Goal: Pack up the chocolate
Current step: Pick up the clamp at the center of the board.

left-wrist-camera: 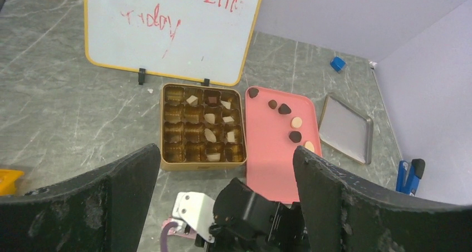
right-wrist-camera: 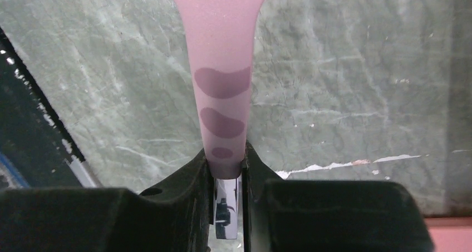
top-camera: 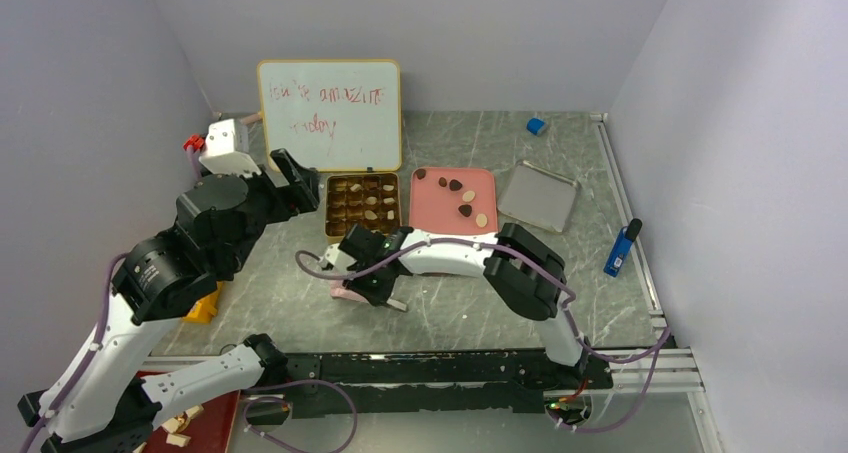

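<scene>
Chocolate [left-wrist-camera: 295, 136]: six loose pieces, four dark and two tan, in a curved line along the far and right part of the pink tray [left-wrist-camera: 273, 163]; about eight more, mostly pale, sit in single cells of the box [left-wrist-camera: 167, 164]. Right gripper [right-wrist-camera: 227, 160]: low over the table [left-wrist-camera: 67, 113], just near of the box's near edge and left of the tray's near-left corner, fingers pressed together on a pink tool [right-wrist-camera: 220, 68] that points away from them over bare table; the loose pieces lie far and right of it, well apart. Left gripper [left-wrist-camera: 225, 152]: raised left of the box, fingers spread wide, holding nothing; box and tray lie beyond it. Box: gold, square, four by four cells, left column unfilled, filled cells mainly in the right two columns. Box and pink tray stand side by side, edges just beside each other. Metal tray [left-wrist-camera: 345, 129]: angled, just right of the pink tray, nothing in it. Whiteboard [left-wrist-camera: 167, 24]: upright, just beyond the box's far edge. Open table lies left of the box and near of the box and tray.
</scene>
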